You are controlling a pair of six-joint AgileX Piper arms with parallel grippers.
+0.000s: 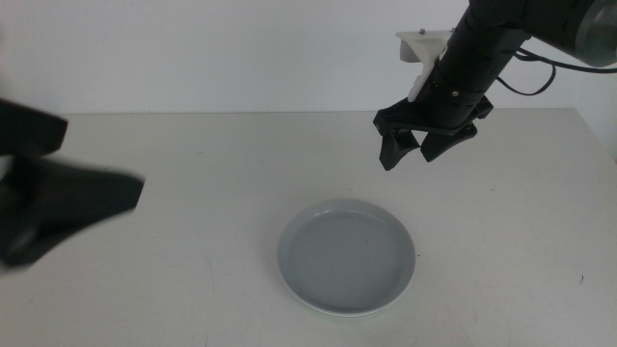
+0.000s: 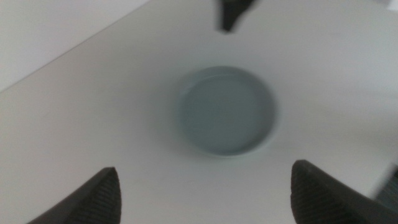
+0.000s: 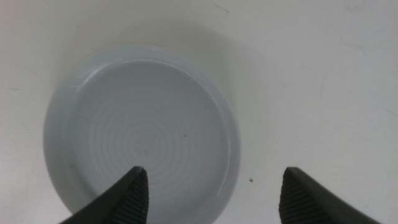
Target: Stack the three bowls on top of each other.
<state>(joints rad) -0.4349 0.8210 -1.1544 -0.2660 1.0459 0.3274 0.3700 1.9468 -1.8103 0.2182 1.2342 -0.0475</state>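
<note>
1. Count: 1 stack of bowls (image 1: 347,256) on the white table (image 1: 193,289). The top one is light grey; under its near rim a paler edge of a second bowl (image 1: 333,310) peeks out. A 3rd bowl cannot be told apart in any view.
2. Count: 2 grippers, both empty, both off the bowls.
3. Location: the stack sits on the table's near middle, a little to the right in the middle view, flat and upright.
4. Right gripper (image 1: 420,146): hangs in the air above and behind the stack, toward the table's right side, pointing down. Jaws spread apart, nothing between them.
5. Left gripper (image 1: 58,207): at the left edge of the middle view, blurred, well apart from the stack. Jaws spread wide, holding nothing.
6. Middle view only: shows both arms at once and the pale lower rim beneath the grey bowl.
7. Right wrist view only: top bowl (image 3: 143,134) seen from straight above; faint concentric rings on its flat floor, a low raised rim, a few tiny dark specks. It lies mostly ahead of one jaw, not centred in the gap of the right gripper (image 3: 211,190).
8. Left wrist view only: blurred; the stack (image 2: 227,111) appears whole and small, far ahead of the left gripper (image 2: 205,193), with the dark tip of the right gripper (image 2: 231,12) beyond it.
9. Appearance: shallow, plate-like, round, matte light grey with a bluish cast.
</note>
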